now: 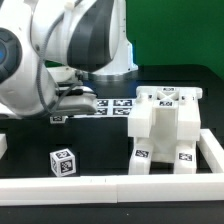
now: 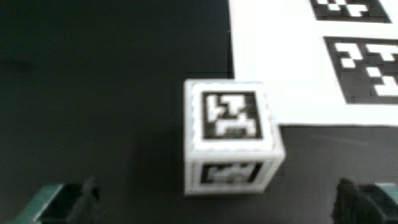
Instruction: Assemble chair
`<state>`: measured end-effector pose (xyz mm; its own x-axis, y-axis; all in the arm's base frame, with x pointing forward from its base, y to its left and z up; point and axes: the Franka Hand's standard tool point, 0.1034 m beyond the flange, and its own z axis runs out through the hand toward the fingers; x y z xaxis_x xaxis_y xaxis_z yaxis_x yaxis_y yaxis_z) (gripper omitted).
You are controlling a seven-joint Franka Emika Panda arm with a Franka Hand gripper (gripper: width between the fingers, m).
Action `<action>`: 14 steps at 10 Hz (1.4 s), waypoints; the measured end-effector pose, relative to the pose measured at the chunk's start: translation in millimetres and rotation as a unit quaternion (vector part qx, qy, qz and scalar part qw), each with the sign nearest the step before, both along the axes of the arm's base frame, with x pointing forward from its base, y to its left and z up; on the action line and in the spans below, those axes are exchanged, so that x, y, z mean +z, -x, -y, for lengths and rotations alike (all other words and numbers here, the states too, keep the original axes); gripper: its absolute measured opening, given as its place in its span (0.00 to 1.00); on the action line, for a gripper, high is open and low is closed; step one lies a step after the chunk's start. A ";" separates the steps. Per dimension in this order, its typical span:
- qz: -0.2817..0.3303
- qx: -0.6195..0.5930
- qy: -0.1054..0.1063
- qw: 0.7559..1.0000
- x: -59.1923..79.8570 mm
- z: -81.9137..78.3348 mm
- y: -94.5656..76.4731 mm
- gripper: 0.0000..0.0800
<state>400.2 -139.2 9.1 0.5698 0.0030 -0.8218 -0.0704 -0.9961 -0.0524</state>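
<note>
Released end effector (image 2: 217, 203), jaws wide apart, hangs over the small matte white tagged block (image 2: 231, 135), just beside the flat white marker board (image 2: 278, 60). Centre the block between the jaws before descending.

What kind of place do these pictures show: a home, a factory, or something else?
Probably a robotics lab test bench: a robot arm over a black table, a green backdrop, a marker board and white chair parts bearing tags.
</note>
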 end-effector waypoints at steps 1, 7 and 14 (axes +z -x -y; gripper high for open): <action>-0.007 -0.003 0.004 1.000 -3.8 -2.7 7.3 0.81; 0.001 0.005 0.006 1.000 -8.1 -10.6 16.9 0.34; 0.160 0.028 -0.027 0.986 89.3 -38.7 -26.4 0.35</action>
<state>426.7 -100.5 98.5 0.7979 0.0807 -0.5974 0.0129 -0.9931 -0.1170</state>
